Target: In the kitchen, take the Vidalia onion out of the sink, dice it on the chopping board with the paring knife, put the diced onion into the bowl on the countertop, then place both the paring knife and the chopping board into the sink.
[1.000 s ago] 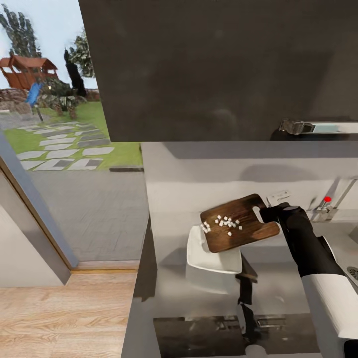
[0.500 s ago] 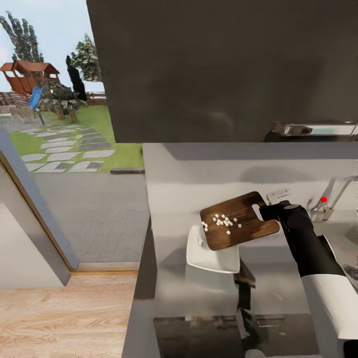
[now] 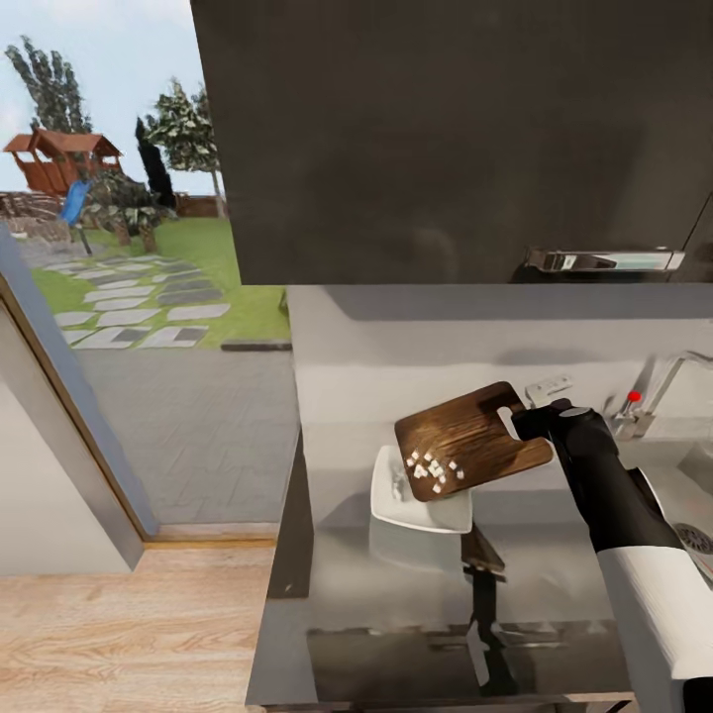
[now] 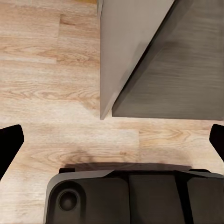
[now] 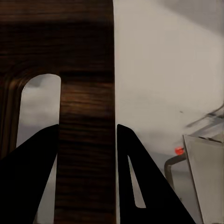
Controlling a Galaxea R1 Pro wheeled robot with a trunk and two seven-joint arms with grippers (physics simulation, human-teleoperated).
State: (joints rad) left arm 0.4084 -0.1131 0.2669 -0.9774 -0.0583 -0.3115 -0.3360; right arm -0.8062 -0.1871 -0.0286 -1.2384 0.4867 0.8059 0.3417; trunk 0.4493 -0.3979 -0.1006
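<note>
My right gripper (image 3: 527,421) is shut on the handle end of the brown chopping board (image 3: 465,436), holding it tilted in the air. Small white pieces of diced Vidalia onion (image 3: 433,468) are bunched near the board's low edge, directly above the white bowl (image 3: 396,503) on the grey countertop (image 3: 347,584). In the right wrist view the two dark fingers (image 5: 140,186) clamp the board's handle strip (image 5: 86,116). The sink (image 3: 693,495) lies at the far right under the faucet with a red knob (image 3: 634,397). My left gripper (image 4: 112,140) hangs open over the wooden floor. The paring knife is out of view.
A dark wall cabinet (image 3: 456,139) with a metal handle (image 3: 594,260) hangs above the counter. A dark glossy panel (image 3: 446,663) is set in the counter's near part. The counter's left end (image 3: 287,555) drops to wooden floor (image 3: 119,624); beyond lies a garden.
The board has tipped lower on the bowl side and the onion pieces have slid from its middle to its low edge. The head camera has shifted a little.
</note>
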